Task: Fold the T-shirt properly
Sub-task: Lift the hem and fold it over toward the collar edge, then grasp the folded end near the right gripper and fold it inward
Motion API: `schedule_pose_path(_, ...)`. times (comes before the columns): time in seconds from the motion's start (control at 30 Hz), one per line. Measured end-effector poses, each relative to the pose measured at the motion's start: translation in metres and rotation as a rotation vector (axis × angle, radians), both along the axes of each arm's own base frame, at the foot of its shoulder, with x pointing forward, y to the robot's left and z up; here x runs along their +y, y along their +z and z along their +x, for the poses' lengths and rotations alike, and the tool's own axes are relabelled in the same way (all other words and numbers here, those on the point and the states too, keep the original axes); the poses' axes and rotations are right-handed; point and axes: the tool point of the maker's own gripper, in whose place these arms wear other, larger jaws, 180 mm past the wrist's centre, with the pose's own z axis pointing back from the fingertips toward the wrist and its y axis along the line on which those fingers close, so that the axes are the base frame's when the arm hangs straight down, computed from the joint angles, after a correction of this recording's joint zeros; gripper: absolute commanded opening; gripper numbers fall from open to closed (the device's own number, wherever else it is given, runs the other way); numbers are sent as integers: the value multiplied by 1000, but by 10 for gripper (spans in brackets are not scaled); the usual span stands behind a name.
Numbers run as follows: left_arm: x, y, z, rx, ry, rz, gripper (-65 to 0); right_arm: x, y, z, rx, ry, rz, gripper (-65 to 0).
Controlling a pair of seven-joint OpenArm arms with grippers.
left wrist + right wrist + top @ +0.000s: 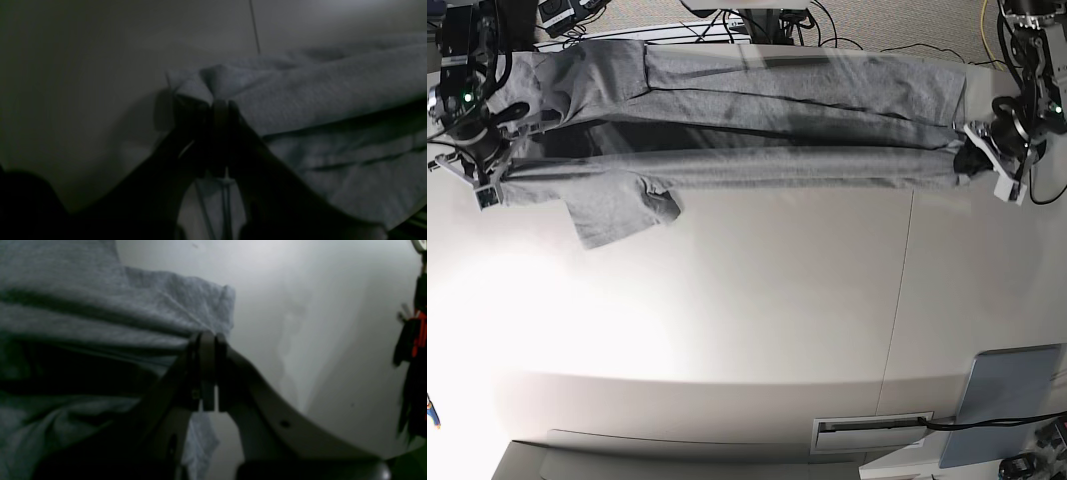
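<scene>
T-shirt: the T-shirt [757, 125] is stretched in a long band across the far side of the white table [757, 320], running nearly the whole way from left to right in the base view.
Fold state: it looks doubled lengthwise, with a dark gap between an upper and a lower layer; one sleeve [617, 210] hangs toward the near side at the left end, outside the band.
Left gripper: the left gripper [220, 106] has its jaws pressed together on a bunched corner of grey fabric at the right end of the band.
Right gripper: the right gripper [208, 338] is likewise clamped on a gathered corner at the left end, cloth pleating into the jaws.
Handling: soft, light, limp knit. It sags and creases between the two holds, and should drape wherever it is not supported. Not fragile and not slippery, though a thin pinch could slide out under hard tension.
Where to hold: corners and hem edges, taking both layers, as now; the loose sleeve probably needs tucking in before the next fold.
Containers: none in view holding anything.
Other things: a flat grey-blue pad [1007, 400] lies at the near right corner, well apart from the shirt; cables run along the far edge.
</scene>
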Motion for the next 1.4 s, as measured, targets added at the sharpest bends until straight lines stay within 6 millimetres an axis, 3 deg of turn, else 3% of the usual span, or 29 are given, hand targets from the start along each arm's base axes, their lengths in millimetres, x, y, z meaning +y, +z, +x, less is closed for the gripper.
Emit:
schedule_pose_path(0.13,0,-6,-11,26,-1,1,-650,0,-10,-21,54,-1,-3,-650)
schedule_pose_path(0.37,0,-6,-12,29,-1,1,-650,-1,-22,-43,117,-7,-4,-650)
schedule_pose_path(0.67,0,-7,-13,37,-3,3,-650,-7,-27,-55,171,-53,-15,-650)
schedule_pose_path(0.83,0,-9,-15,51,-6,5,-650,-12,-26,-55,176,-44,-55,-646)
schedule_pose_path(0.97,0,-9,-16,56,-7,7,-650,-14,-23,-52,157,-33,-79,-504)
schedule_pose_path(1.03,0,-10,-17,62,-9,10,-650,-15,-22,-50,148,-31,-83,-463)
schedule_pose_path(1.2,-6,-2,-19,90,-62,47,-650,-12,-19,-45,121,-20,-74,-461)
schedule_pose_path(1.4,-15,12,-17,86,-115,83,-650,-2,-3,-12,-1,-7,-5,-461)
